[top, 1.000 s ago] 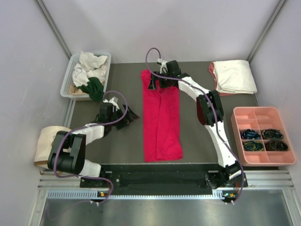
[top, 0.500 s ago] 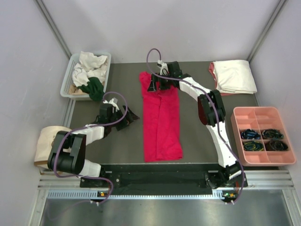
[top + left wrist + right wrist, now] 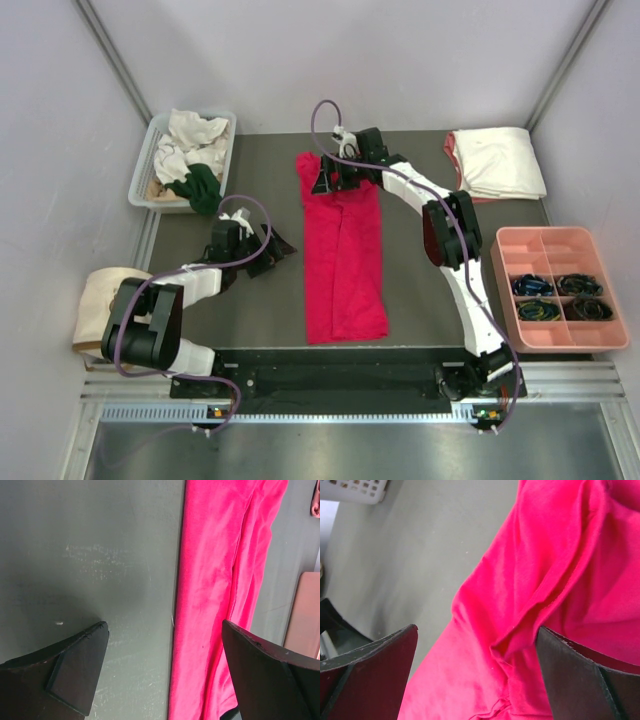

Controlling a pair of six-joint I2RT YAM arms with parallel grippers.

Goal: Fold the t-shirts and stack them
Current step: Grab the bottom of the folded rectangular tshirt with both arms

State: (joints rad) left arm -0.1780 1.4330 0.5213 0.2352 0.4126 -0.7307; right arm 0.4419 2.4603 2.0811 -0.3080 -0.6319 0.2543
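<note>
Crimson t-shirt (image 3: 343, 255) lies folded lengthwise; right hand (image 3: 333, 181) gapes wide over its far end, rising away; left hand (image 3: 276, 246) gapes wide nearby.

Dark grey table (image 3: 260, 312) is carrying the red t-shirt (image 3: 345, 250), lying folded lengthwise; cream folded shirts (image 3: 500, 160) are sitting far-right of it.

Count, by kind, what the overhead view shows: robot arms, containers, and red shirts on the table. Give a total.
Robot arms: 2 (left arm, right arm)
Containers: 2 (white basket, pink tray)
Red shirt: 1
Total: 5
</note>
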